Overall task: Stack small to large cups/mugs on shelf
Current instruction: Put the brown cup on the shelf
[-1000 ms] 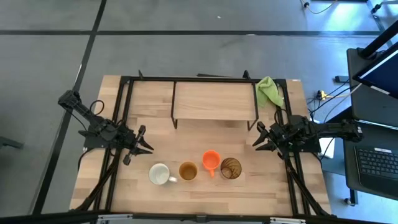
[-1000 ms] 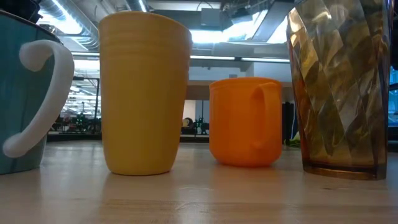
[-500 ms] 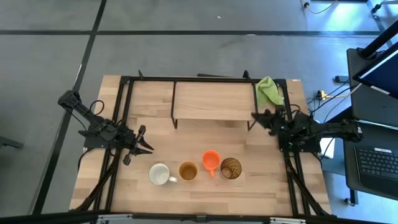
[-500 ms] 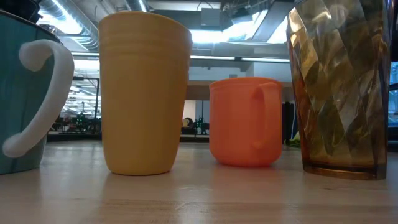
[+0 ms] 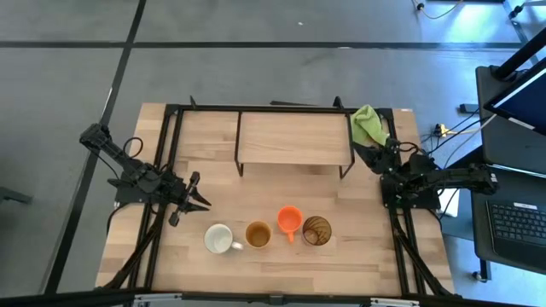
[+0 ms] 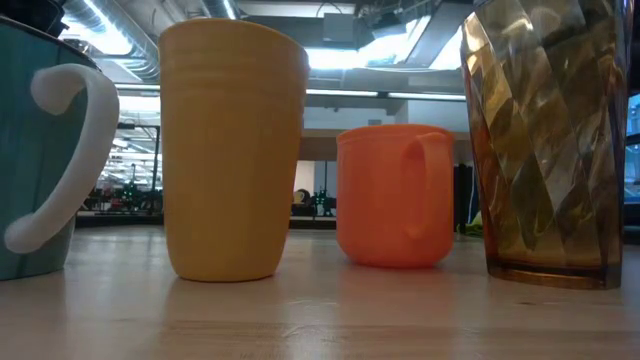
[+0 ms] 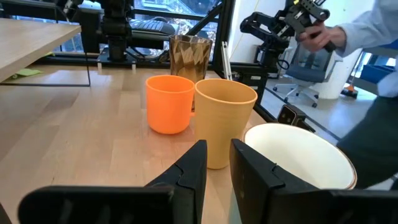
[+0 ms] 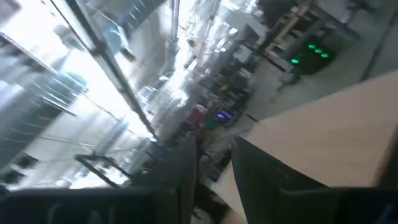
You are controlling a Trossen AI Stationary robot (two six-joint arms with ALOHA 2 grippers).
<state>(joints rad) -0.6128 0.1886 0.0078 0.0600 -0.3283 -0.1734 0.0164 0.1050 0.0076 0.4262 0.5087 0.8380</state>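
Right tool (image 5: 368,153) has swung up toward the cloth (image 5: 368,124), narrowly parted, empty; only the left wrist view shows a person (image 7: 367,68). Left tool (image 5: 198,198) narrowly parted, empty.

Four upright cups (image 5: 266,232) rowed before empty shelf (image 5: 293,138).

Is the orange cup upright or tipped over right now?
Upright. The orange cup stands on its base on the tabletop in the low view, and the high view shows its open mouth facing up.

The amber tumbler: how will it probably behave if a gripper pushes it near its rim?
The amber tumbler stands tallest and narrows toward its base, so it may tip. Its glossy faceted wall probably slips between fingers.
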